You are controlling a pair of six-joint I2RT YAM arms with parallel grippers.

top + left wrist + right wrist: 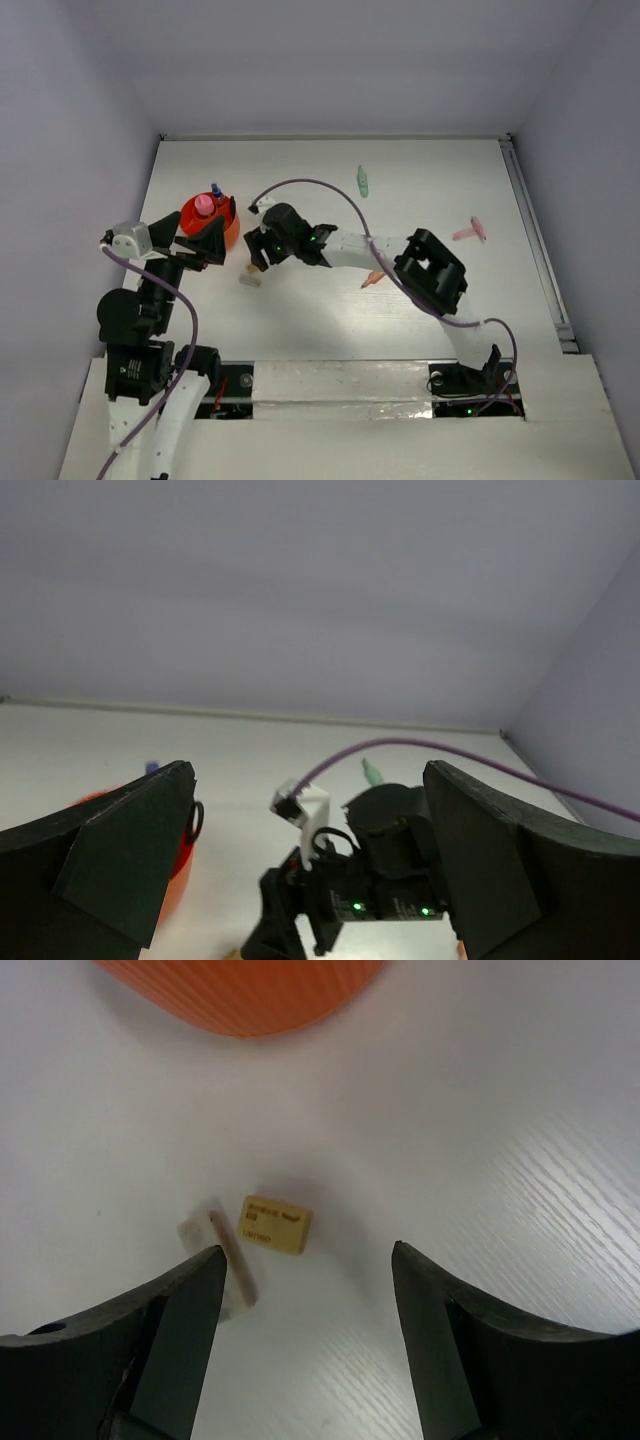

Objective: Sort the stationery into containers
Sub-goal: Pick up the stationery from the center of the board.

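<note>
Two small pieces lie close together on the surface (480, 1110): a beige block (276, 1225) and a pale grey piece (222, 1265) just beside it. The right claw (305, 1255) hovers over them, spread wide and empty, with the orange cup (240, 995) just beyond. The left claw (308, 770), wider still and empty, sits by the cup. Picking up the block looks to be the step in hand; next, the claw likely needs to descend and close on the block alone, clear of its grey neighbour, then carry it over the cup's rim.
</note>
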